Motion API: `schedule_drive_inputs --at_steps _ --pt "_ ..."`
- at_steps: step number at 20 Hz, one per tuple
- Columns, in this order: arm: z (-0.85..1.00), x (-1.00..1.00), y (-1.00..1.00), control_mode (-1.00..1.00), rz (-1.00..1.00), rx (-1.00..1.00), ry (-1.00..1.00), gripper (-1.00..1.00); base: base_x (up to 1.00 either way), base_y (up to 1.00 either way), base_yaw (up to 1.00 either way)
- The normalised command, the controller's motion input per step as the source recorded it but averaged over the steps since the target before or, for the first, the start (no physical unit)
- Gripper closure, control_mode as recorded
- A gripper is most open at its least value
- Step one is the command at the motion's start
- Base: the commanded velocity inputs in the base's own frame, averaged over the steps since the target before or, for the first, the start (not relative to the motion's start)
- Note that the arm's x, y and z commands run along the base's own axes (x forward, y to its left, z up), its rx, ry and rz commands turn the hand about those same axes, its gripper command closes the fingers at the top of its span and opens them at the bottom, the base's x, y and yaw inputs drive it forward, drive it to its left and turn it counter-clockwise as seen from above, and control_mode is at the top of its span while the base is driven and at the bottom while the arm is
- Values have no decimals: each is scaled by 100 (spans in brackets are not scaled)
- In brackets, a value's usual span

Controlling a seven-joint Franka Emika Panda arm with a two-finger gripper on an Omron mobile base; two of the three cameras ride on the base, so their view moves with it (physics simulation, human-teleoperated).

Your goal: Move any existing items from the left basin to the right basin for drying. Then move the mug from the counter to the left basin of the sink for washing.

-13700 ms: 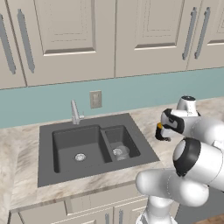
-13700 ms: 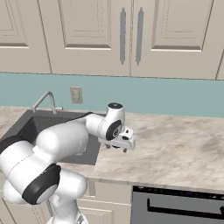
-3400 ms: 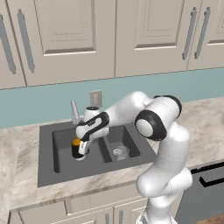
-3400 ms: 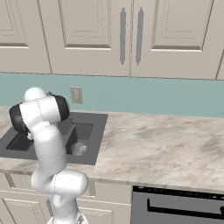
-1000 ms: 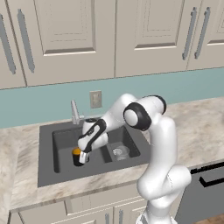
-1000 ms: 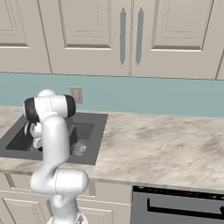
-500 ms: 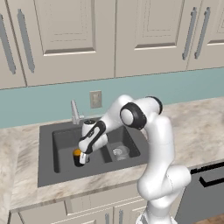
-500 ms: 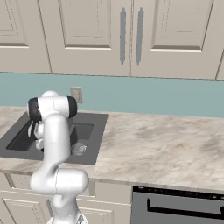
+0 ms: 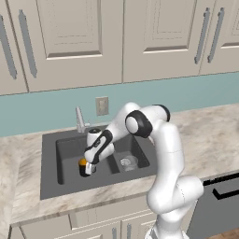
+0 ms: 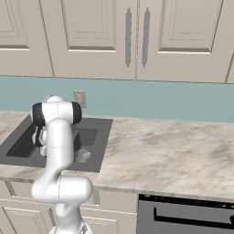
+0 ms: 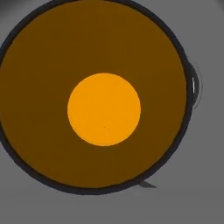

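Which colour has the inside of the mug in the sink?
Orange inside the mug, with a black rim; the hand view shows it best.

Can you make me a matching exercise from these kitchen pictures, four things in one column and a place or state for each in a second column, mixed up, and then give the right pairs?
Things:
1. mug
2. glass tumbler
3. faucet
4. gripper

Places or states:
A. stands in the narrower right basin
B. rises from the sink rim behind the basins
C. shut on the mug's rim, low in the sink
D. upright in the wider left basin, orange inside showing

Pairs: 1-D, 2-A, 3-B, 4-C
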Motion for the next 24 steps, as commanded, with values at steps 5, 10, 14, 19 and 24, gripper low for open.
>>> schedule_drive_inputs --at_steps 5,10,14,19,24 --pt "-18 21 1 -100 0 -2 0 100 0 0 0" --pt "-15 7 6 -100 0 0 0 100 0 0 0" --pt "-9 0 7 -100 0 0 1 -100 0 0 0" --pt "0 -2 5 -100 0 0 2 -100 0 0 0" --pt "12 -2 0 -100 0 0 0 -100 0 0 0"
